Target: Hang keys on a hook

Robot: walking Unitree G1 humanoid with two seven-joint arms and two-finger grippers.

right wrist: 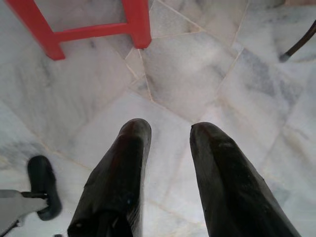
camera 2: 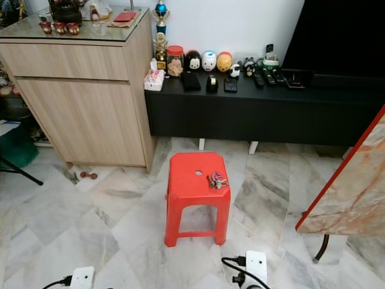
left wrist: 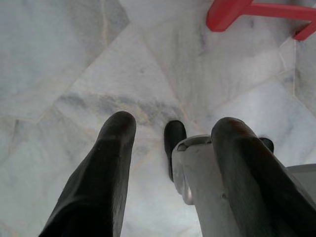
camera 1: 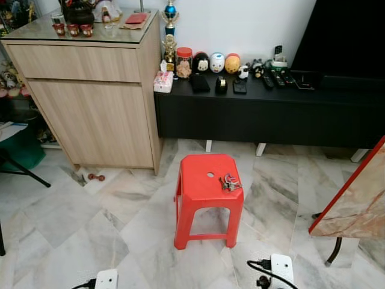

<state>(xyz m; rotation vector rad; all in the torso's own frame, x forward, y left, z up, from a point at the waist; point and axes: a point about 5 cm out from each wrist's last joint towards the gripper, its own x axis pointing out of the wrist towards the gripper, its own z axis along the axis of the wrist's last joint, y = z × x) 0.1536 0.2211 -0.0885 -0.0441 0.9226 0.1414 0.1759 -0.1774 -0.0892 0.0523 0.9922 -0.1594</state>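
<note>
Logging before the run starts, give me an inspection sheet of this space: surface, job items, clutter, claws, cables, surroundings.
Surface: red stool on marble floor.
Job's things: keys lie on the stool's top, near its right edge; hook: nothing seen.
Clutter: figurines, jar, remotes on the black console; small dumbbell on the floor by the wooden cabinet.
Claws: left claw and right claw open, empty, over the floor.
Cables: black cable at the lower edge.
Surroundings: marble slab leaning at right.
</note>
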